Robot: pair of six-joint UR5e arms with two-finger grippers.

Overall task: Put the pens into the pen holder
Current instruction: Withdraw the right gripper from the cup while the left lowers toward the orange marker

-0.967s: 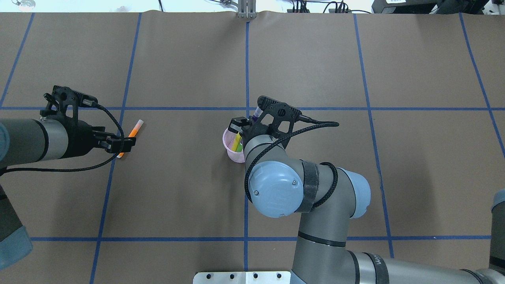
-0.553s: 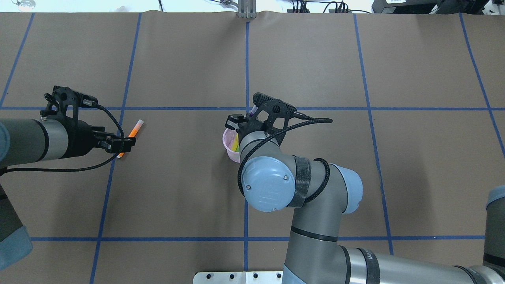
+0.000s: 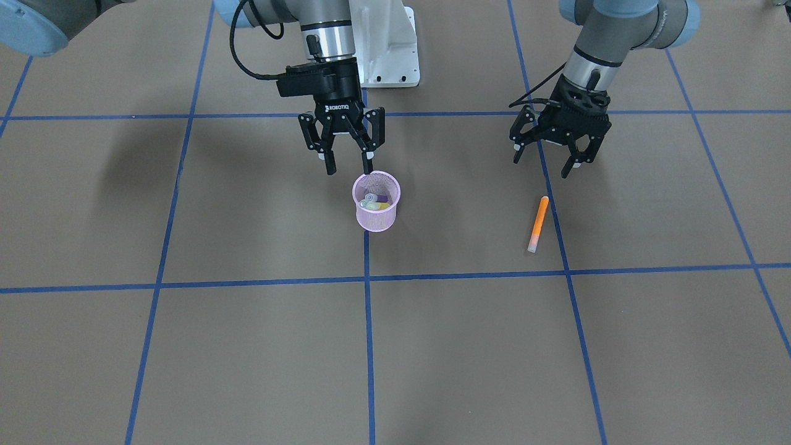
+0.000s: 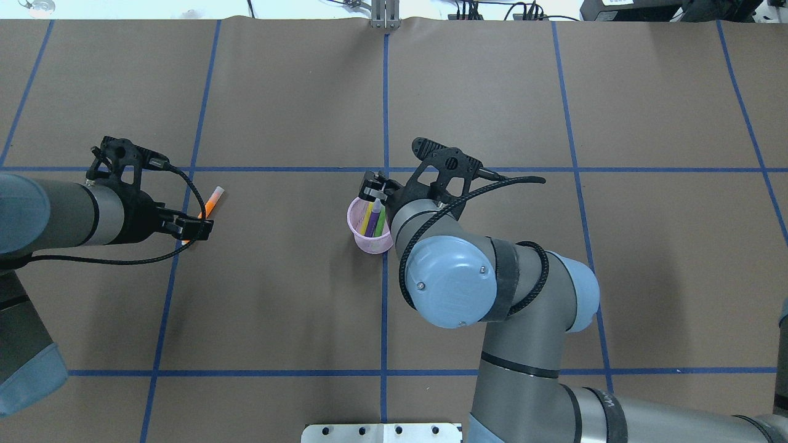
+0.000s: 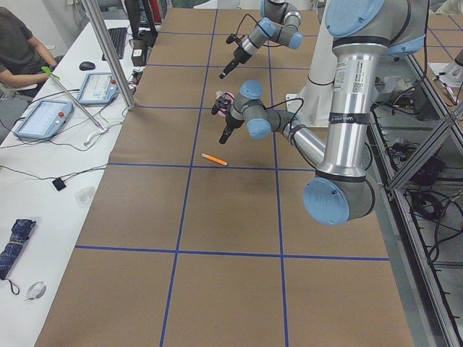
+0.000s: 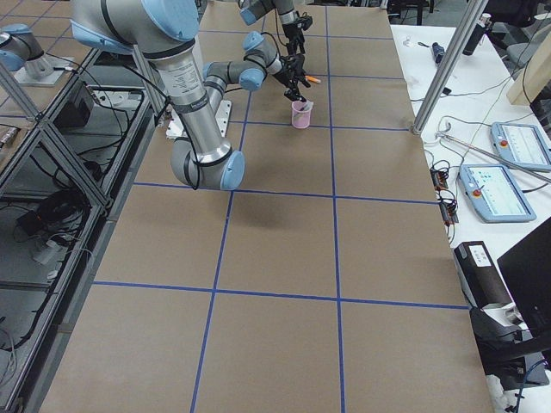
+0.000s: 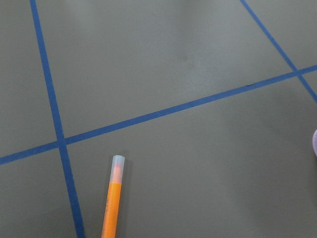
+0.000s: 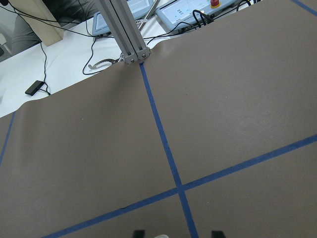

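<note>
With 3 pens (image 3: 374, 201) in the pen holder (image 3: 376, 216) close by the wide, empty right gripper (image 3: 349, 169), the left gripper (image 3: 542, 165), also wide and empty, should straddle mid-barrel the orange pen (image 3: 538, 224) lying at the holder's 3 o'clock in the front-facing view.

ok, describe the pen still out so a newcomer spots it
On the brown blue-gridded table, look by the left gripper. An orange pen lies flat beside a tape line, the only one outside the pink mesh pen holder.
</note>
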